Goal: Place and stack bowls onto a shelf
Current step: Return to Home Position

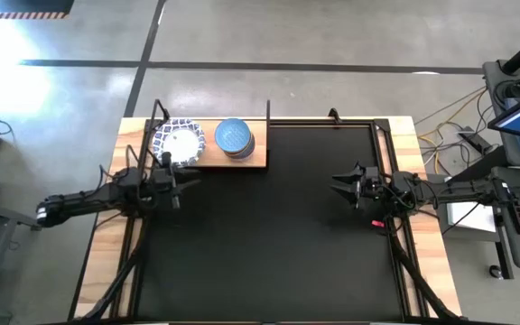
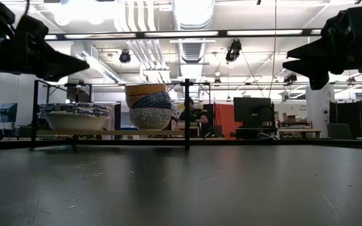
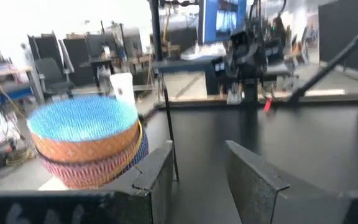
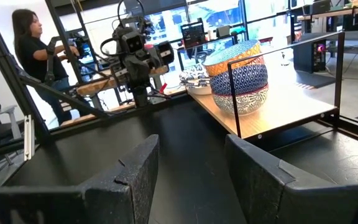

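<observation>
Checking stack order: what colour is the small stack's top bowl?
Top bowl: light-blue inside, orange outside. Clearest in left wrist view.

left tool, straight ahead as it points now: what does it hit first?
Nothing near: the left tool points along the black tabletop mat, just clear of the thin black post of the light-wood shelf. First in line is probably the right tool opposite; depth is unclear.

**A:** shelf board (image 1: pixel 258 161) looks like smooth pale wood, thin posts (image 2: pixel 186 113) black metal. what about the mat (image 1: pixel 269 235)?

**B:** matt black, a bit scuffed up close. stacked bowls (image 4: pixel 238 78) have a glossy glaze, tabletop (image 1: pixel 105 257) edge is bare light wood.
</observation>
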Available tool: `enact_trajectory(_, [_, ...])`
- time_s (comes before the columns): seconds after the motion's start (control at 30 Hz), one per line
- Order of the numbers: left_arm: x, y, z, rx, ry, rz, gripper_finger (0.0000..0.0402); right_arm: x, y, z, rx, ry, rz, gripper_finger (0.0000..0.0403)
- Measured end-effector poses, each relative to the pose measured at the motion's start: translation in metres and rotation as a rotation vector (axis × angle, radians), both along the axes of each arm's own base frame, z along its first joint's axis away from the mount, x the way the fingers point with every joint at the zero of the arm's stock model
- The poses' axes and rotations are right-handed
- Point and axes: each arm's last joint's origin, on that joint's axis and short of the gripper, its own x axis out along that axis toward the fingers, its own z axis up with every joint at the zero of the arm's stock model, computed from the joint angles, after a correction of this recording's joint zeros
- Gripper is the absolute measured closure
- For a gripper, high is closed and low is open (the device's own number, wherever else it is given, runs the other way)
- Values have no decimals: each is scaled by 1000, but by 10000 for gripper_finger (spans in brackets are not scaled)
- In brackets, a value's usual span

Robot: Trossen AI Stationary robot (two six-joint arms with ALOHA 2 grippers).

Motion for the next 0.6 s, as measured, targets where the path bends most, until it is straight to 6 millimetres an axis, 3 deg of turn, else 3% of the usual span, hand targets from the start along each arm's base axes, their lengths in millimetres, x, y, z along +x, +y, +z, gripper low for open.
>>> enact_trajectory(0.6, [1, 0, -1, -4, 19, -1, 275, 0, 0, 0, 0, 0, 0, 229])
